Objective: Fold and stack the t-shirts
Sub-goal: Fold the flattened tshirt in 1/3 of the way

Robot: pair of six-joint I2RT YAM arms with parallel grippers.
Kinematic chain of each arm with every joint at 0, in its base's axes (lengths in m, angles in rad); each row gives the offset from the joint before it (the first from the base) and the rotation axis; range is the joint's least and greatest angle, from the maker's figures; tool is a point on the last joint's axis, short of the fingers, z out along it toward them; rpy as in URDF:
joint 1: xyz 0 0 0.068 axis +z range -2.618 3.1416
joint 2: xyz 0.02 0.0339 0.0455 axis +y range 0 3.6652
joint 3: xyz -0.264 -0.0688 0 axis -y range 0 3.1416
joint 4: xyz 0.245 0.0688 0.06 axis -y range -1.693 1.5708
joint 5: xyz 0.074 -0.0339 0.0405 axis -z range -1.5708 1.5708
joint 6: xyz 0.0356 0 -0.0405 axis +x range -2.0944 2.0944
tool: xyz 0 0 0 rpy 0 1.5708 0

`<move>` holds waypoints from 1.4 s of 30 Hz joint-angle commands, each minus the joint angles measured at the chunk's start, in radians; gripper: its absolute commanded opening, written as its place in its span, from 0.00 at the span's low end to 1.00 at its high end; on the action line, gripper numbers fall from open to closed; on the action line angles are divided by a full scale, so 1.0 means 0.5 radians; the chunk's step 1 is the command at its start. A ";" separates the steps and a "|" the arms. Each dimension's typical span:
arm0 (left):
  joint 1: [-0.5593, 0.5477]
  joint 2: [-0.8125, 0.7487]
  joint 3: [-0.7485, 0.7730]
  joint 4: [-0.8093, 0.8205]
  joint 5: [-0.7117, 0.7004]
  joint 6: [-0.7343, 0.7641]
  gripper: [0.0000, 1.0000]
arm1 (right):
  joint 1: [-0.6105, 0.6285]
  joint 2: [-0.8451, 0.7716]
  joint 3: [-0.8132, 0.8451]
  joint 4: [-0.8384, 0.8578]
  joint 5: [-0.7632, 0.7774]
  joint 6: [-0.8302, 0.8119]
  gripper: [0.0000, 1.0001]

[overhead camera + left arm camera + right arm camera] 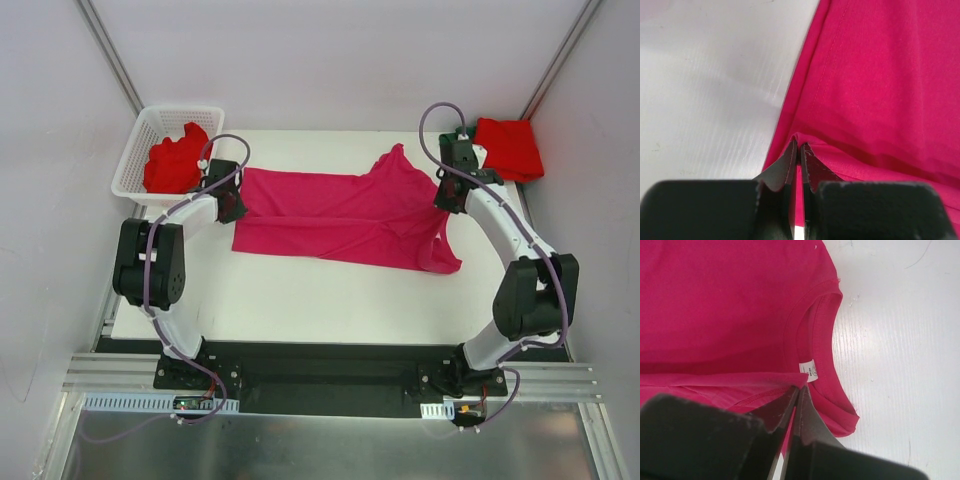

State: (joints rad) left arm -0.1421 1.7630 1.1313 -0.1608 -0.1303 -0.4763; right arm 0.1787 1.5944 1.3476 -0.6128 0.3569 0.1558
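Three times over, one view after another, checked task progress and arm pose.

Top external view. Found one bright red t-shirt [508, 148] folded flat at the far right corner of the bench [300, 300]; judged it finished and the start of the stack. Found a second red t-shirt [176, 165] crumpled inside the white basket [132, 160] at the far left; judged it not yet begun. Found the magenta-pink t-shirt [330, 215] spread across mid-bench between the two arms, partly doubled over itself; judged it mid-fold. Rated the task well short of halfway, with the pink fold to complete and stack and the basket shirt to follow. Noted both arms reaching forward from their bases and bending inward, with wrists tipped downward. Located the left fingers [232, 200] at the shirt's left end and the right fingers [447, 193] at its right end, beside the collar [398, 158].

Left wrist view. Found the left fingers [793, 156] pressed together, pinching a raised ridge of pink cloth at a stitched edge. Saw a lower pink layer beyond the ridge and bare bench to its left.

Right wrist view. Found the right fingers [793, 402] pressed together on a pink edge just beside the collar. Saw the neck label [809, 370] close beyond the fingertips, the lower layer flat, and bare bench to the right.
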 commanded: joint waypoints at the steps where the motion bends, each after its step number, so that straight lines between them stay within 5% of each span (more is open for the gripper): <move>1: 0.030 0.042 0.106 0.036 0.000 0.044 0.00 | -0.017 0.063 0.133 0.038 -0.002 -0.002 0.01; 42: 0.045 0.217 0.287 0.030 -0.055 0.127 0.02 | -0.017 0.882 0.808 0.054 -0.082 -0.078 0.01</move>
State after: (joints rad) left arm -0.1291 1.8683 1.2415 -0.1600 -0.1318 -0.4286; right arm 0.1753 2.0304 1.6924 -0.6018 0.3161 0.1364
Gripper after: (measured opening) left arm 0.026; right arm 0.019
